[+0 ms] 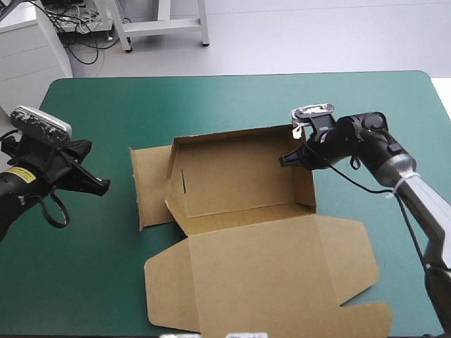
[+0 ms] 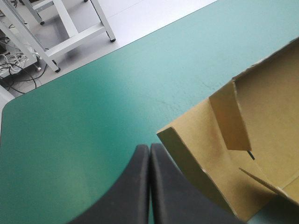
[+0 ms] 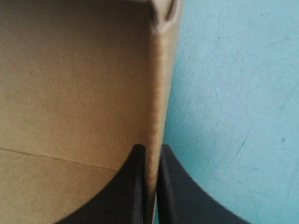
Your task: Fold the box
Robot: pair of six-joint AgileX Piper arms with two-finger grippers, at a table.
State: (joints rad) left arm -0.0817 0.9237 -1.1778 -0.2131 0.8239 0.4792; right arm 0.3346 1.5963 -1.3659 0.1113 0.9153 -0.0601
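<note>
Black fingers [image 3: 131, 196] of the right gripper [image 3: 151, 154] pinch the right wall of the brown cardboard box [image 1: 239, 183], which sits half-raised mid-table with its lid flat. That wall is best held upright and square during tucking. The left gripper [image 2: 149, 149], pressed together and empty, hovers beside the box's left flap over the teal-green table cover [image 1: 106, 113].

The high view looks down on the whole table [image 1: 211, 105]; both wrist views sit close, all sharing the box [image 1: 239, 176].
</note>
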